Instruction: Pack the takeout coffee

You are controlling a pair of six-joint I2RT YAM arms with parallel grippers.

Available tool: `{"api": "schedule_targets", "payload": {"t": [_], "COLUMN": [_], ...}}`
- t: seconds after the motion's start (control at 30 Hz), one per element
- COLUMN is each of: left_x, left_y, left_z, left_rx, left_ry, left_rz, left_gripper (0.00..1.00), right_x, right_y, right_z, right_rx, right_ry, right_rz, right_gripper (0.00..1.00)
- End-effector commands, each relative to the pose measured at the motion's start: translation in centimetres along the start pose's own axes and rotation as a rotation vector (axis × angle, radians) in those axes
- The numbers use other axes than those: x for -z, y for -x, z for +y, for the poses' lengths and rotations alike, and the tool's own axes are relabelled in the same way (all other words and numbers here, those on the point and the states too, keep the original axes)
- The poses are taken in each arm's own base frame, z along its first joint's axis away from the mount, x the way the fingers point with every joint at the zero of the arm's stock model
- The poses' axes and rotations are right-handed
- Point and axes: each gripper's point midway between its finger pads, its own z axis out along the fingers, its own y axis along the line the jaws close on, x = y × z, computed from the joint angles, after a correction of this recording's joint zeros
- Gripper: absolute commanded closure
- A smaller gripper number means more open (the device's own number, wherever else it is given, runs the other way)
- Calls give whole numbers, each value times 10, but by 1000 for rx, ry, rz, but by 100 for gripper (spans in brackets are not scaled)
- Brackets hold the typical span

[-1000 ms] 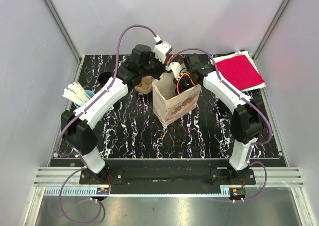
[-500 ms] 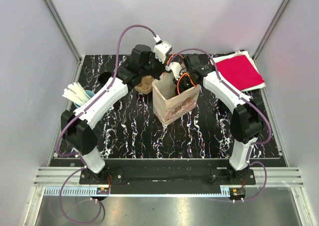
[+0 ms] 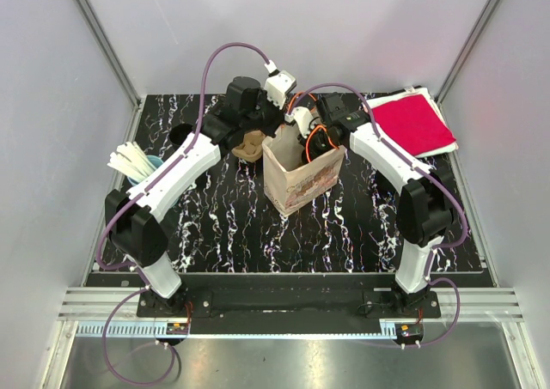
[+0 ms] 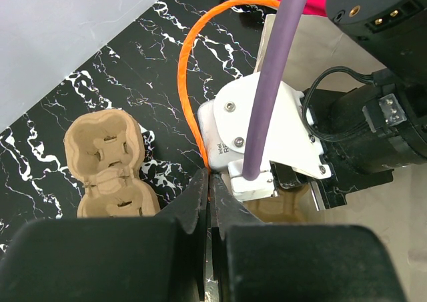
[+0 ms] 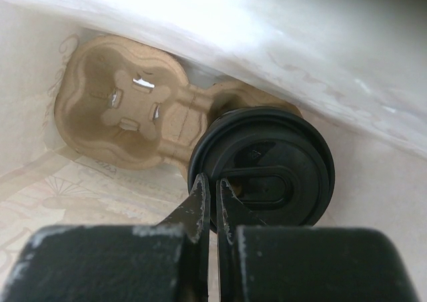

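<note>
A brown paper bag [image 3: 301, 179] stands open at the table's middle. My left gripper [image 3: 273, 134] is at the bag's far-left rim. In the left wrist view it [image 4: 209, 179] is shut, with what looks like the thin bag edge between its jaws. My right gripper [image 5: 213, 185] reaches down into the bag and is shut on the rim of the coffee cup's black lid [image 5: 267, 165]. The cup sits in one pocket of a cardboard carrier [image 5: 127, 112] on the bag's bottom. The carrier's other pocket is empty. In the top view the bag walls hide the cup.
A second cardboard carrier [image 3: 249, 144] lies on the table just left of the bag, and also shows in the left wrist view [image 4: 110, 165]. Red napkins [image 3: 412, 123] lie at the back right. A blue cup of white sticks [image 3: 137, 161] and a black round object [image 3: 182, 135] stand at the left.
My right wrist has edged slightly left over the bag's mouth. The left arm and the bag have not visibly moved.
</note>
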Motion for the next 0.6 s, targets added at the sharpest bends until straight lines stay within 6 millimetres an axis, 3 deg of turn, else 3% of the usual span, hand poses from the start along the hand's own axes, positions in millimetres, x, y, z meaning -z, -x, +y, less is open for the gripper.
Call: {"api": "schedule_targets", "payload": {"t": [0.0, 0.57], "left_x": [11, 12], "left_y": [33, 32], "left_z": [-9, -10], "left_rx": [-15, -17], "left_ry": [-32, -35], "left_rz": [-86, -85], "left_gripper": [100, 100], "right_x": [-13, -17], "right_y": [-5, -7], "right_z": [-2, -4], "right_rx": [23, 27], "right_ry": [-4, -10], "right_rz": [19, 24], "right_gripper": [100, 100]}}
